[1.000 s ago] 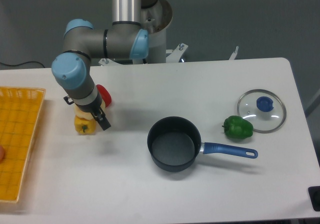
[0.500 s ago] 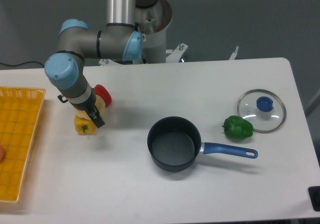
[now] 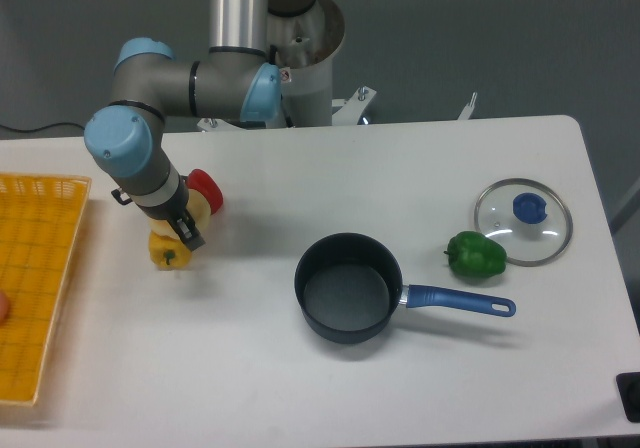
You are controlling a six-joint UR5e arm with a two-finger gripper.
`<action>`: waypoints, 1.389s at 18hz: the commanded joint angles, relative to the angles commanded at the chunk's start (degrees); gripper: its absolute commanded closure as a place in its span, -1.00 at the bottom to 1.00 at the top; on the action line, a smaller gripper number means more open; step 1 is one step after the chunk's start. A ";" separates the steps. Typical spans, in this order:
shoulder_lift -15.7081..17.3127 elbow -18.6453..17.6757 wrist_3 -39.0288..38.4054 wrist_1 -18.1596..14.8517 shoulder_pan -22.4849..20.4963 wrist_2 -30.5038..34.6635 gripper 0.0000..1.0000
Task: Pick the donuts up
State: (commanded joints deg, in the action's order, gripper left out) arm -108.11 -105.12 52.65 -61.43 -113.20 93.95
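Observation:
My gripper (image 3: 186,235) hangs low over the left part of the table, with its dark fingers pointing down between a yellow bell pepper (image 3: 167,254) and a red pepper (image 3: 209,187). A pale cream sliver that looks like the donuts (image 3: 202,211) shows just right of the wrist, below the red pepper. The gripper body hides most of it. The fingers are too dark and small to show whether they hold anything.
An orange mesh basket (image 3: 38,268) lies at the left edge. A dark pot (image 3: 345,286) with a blue handle (image 3: 460,301) stands mid-table. A green pepper (image 3: 476,254) and a glass lid (image 3: 522,220) lie to the right.
The arm has shifted left and slightly back over the last second, bringing the gripper closer over the peppers. Nothing on the table has moved.

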 joint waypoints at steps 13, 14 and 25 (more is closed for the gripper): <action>0.35 1.49 0.09 -2.71 -0.61 -0.17 0.21; 0.44 2.37 0.26 -4.20 -1.05 -0.35 0.21; 4.40 11.60 4.73 -11.69 -11.06 -1.94 0.22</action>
State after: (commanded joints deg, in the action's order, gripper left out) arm -103.71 -93.52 57.37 -73.13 -124.26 92.02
